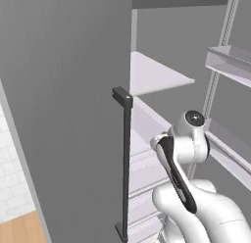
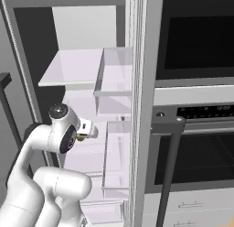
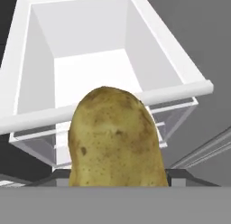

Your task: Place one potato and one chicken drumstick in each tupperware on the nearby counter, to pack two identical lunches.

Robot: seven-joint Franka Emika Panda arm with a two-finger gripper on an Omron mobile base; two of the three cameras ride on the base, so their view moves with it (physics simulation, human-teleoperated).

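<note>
We see the arm (image 2: 55, 143) bent at the elbow, reaching into the open fridge (image 2: 82, 70); the gripper (image 2: 85, 132) clasps a potato (image 3: 115, 137) over a white drawer (image 3: 90, 60).

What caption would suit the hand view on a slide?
A yellow-brown potato held close in the claw, with a white fridge drawer open behind it.

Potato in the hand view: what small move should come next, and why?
Probably draw the arm back out of the fridge. The potato sits right at the gripper, apparently held, with the white drawer beyond it, and the right base view shows the hand in among the fridge shelves.
</note>
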